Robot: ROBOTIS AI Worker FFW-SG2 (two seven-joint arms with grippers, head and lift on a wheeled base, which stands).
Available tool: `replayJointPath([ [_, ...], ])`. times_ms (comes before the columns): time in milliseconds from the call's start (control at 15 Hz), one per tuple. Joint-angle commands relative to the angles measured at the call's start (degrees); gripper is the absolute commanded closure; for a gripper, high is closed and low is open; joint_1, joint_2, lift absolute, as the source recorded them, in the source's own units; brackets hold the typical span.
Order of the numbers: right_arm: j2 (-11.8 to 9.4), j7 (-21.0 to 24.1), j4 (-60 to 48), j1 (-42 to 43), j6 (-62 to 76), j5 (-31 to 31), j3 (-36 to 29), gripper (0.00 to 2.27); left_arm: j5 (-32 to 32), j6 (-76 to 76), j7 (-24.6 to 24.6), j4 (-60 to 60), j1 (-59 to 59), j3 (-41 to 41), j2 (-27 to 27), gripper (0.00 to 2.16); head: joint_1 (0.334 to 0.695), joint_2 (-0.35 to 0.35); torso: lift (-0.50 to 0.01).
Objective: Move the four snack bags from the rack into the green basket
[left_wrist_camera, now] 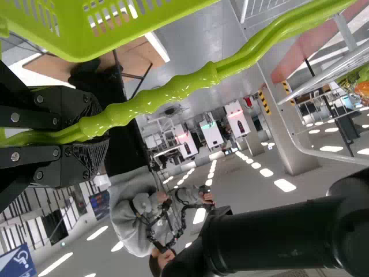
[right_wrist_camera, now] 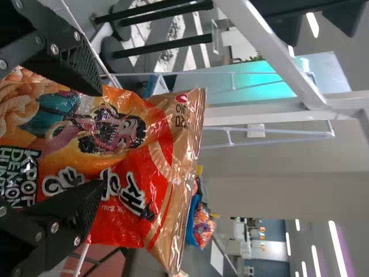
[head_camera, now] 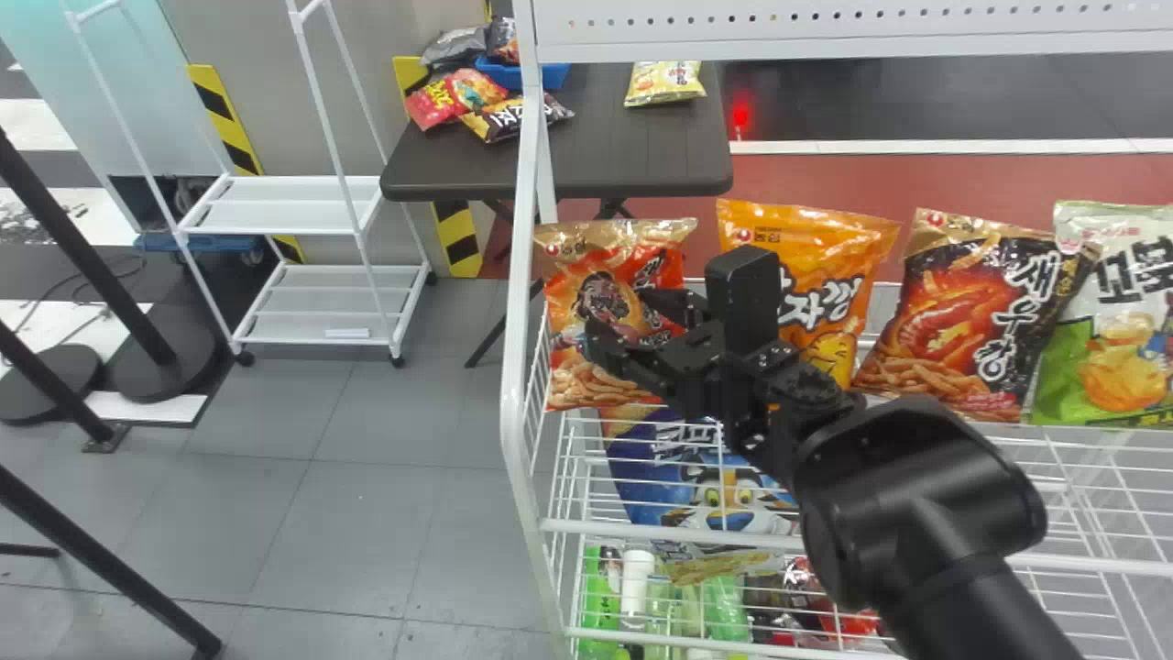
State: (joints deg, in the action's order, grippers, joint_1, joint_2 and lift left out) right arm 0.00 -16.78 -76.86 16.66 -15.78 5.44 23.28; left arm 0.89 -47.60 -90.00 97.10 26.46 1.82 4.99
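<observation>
So, head view first: all four snack bags are on the rack (head_camera: 519, 385) — the red-orange bag (head_camera: 596, 252), the orange bag (head_camera: 779, 225), the dark shrimp bag (head_camera: 958, 312) and the green-and-white bag (head_camera: 1123, 357), standing in a row. My count is zero of four done, assuming those are the four. There's also a blue bag (head_camera: 651, 463) on a lower tier, which I'd guess isn't part of the job. The right end effector (head_camera: 616, 313) is in front of the red-orange one, so that's probably pick number one.

Left wrist view: the left end effector (left_wrist_camera: 97, 138) is closed around the handle (left_wrist_camera: 179, 89) of the green basket (left_wrist_camera: 138, 14). Can't tell what's inside from this angle, tbh.

Right wrist view: fingers are wide apart, one on either side of the printed front of the red-orange bag. Not gripping it, and I can't tell if they touch it. Closing on it, lifting it clear and dropping it in the basket is all left to do — then three more rounds, I reckon.
</observation>
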Motion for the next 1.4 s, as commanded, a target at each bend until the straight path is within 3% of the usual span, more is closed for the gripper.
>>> replayJointPath([
  [0, 0.1, -0.5, 0.5, 1.7, -5.6, -0.8, 0.8, 1.55, 0.0, 0.0, -0.6, -0.5, -0.7, 0.7, 0.3, 1.99, 0.695, 0.122, 0.0],
  [67, 0.1, -1.2, 0.4, 1.7, -6.7, -0.9, 0.8, 1.83, 0.0, 0.0, -0.6, -0.7, -0.9, 0.9, 0.3, 1.99, 0.695, 0.125, 0.0],
  [133, 0.1, -1.9, 0.0, 1.6, -7.4, -0.8, 0.7, 1.95, 0.0, 0.0, -0.6, -0.8, -1.0, 0.9, 0.3, 1.99, 0.695, 0.125, 0.0],
  [400, 0.1, -1.5, -7.8, -3.7, -10.2, -2.5, 0.1, 2.01, 0.1, 0.0, -0.6, -0.8, -1.0, 0.9, 0.3, 1.99, 0.695, 0.13, 0.0],
  [600, 0.1, 2.7, -17.3, -10.1, -13.2, -10.6, -0.5, 2.01, 0.1, 0.4, -0.6, -0.8, -1.0, 1.0, 0.3, 1.99, 0.695, 0.12, 0.0],
  [800, 0.1, 2.2, -26.4, -14.4, -21.6, -9.7, -4.8, 2.01, 0.1, 0.9, -0.6, -0.5, -1.0, 1.8, 0.3, 1.99, 0.695, 0.088, 0.0],
  [1067, -0.5, -4.3, -40.0, -21.0, -27.8, -3.5, -13.1, 2.01, -0.2, 0.9, -0.6, -0.4, -1.0, 2.5, 0.3, 1.99, 0.695, 0.008, 0.0],
  [1333, -3.6, -6.5, -56.6, -30.3, -37.1, -0.3, -18.9, 2.01, -0.4, 0.9, -0.6, -0.2, -0.7, 2.8, 0.3, 1.99, 0.695, -0.072, 0.0],
])
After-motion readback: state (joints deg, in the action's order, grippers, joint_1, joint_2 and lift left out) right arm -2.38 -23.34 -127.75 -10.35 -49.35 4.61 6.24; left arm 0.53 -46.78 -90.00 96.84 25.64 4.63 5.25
